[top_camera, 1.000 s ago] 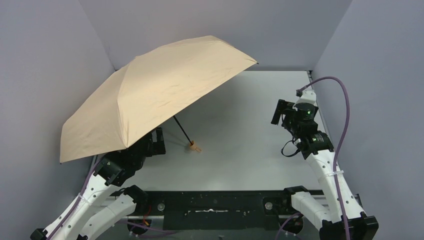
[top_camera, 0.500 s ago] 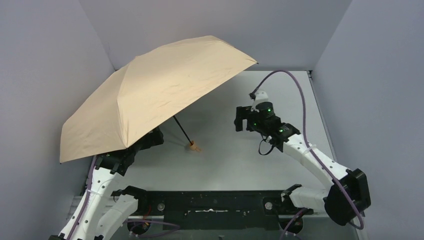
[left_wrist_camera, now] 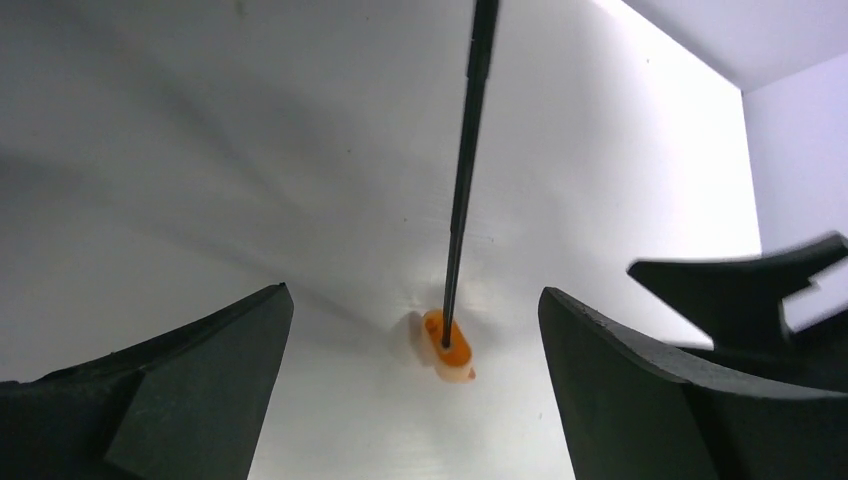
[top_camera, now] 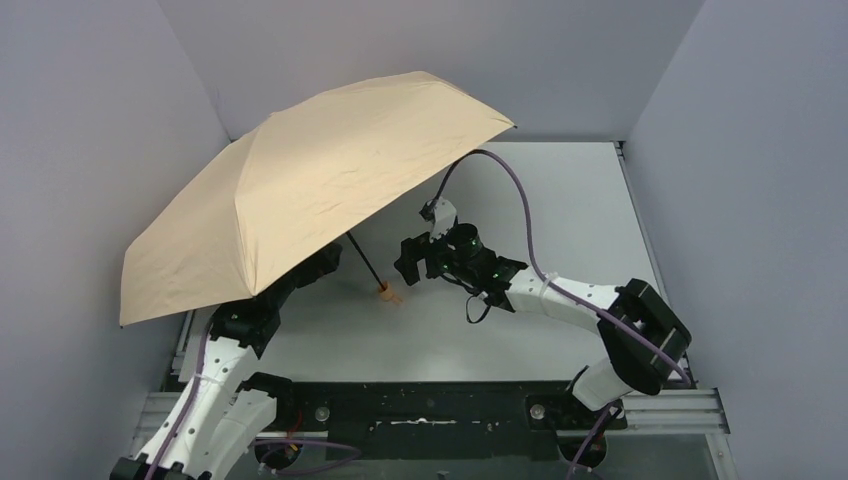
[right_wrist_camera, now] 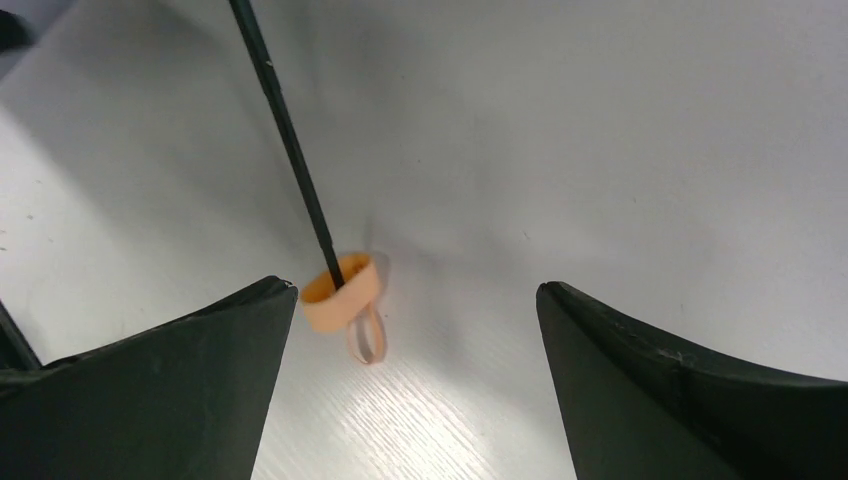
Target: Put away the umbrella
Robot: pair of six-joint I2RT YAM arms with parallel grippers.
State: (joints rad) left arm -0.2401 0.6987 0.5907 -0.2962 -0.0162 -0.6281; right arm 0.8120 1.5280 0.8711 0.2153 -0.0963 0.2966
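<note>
Position of the umbrella (top_camera: 300,190): open, resting on the white table (top_camera: 560,200), tan canopy (top_camera: 250,230) tilted with its lower rim down at the left side near the grey wall (top_camera: 80,150) and its upper rim raised over the middle of the table. Thin black shaft (left_wrist_camera: 462,180) slants down from beneath the canopy to the small tan handle (right_wrist_camera: 340,290), which sits on the table surface just forward of the canopy's near edge. A small tan loop (right_wrist_camera: 367,338) hangs from the handle and lies on the table. Left gripper (left_wrist_camera: 412,293): partly under the canopy's near edge, to the left of the handle, jaws spread wide and released, grasping nothing; its wrist view shows shaft and handle centred between the two fingers but farther off, with no contact. Right gripper (right_wrist_camera: 415,287): just to the right of the handle, jaws likewise spread wide and released, grasping nothing. In the right wrist view the handle appears close beside the tip of one finger; contact cannot be confirmed from that view. The two grippers face the handle from opposite sides, and a black finger of the right one shows at the right edge of the left wrist view. Purple cable (top_camera: 515,185) arcs above the right arm.
</note>
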